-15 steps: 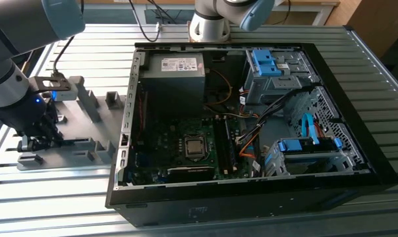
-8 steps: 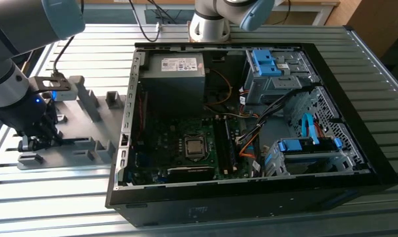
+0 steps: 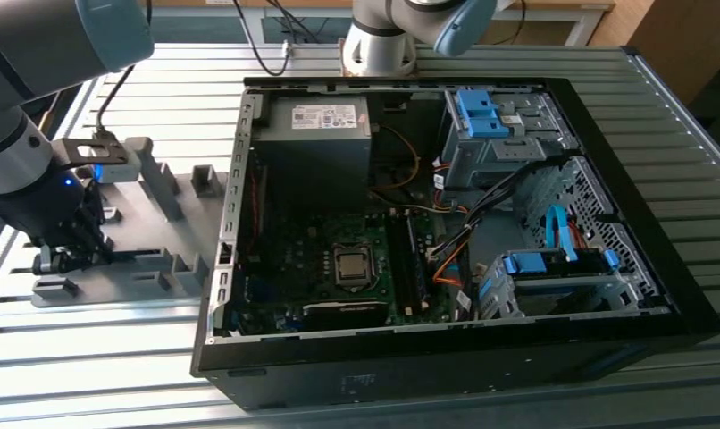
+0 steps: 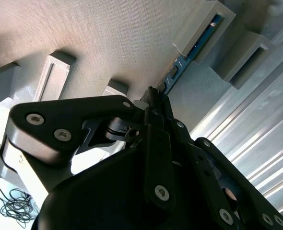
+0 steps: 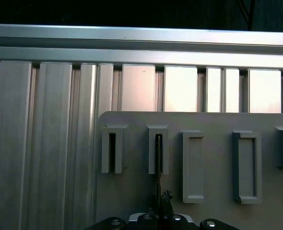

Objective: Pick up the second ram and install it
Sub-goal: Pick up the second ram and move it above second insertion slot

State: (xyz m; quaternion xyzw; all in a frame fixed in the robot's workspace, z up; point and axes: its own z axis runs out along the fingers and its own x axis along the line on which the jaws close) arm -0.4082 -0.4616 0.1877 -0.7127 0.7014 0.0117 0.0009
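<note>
- My jaws pinch the thin, dark green circuit-board second ram (image 4: 183, 61) across its faces.
- A slotted grey plastic holder block (image 5: 152, 153) keeps it on edge for access.

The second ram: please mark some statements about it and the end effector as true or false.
1. The second ram has one end in a grey holder block. True.
2. The end effector is shut on the ram. True.
3. The end effector is inside the computer case. False: it is at the grey holder tray, on the exterior view's left of the case.
4. The ram is installed in the case. False: it sits in the holder block.
</note>
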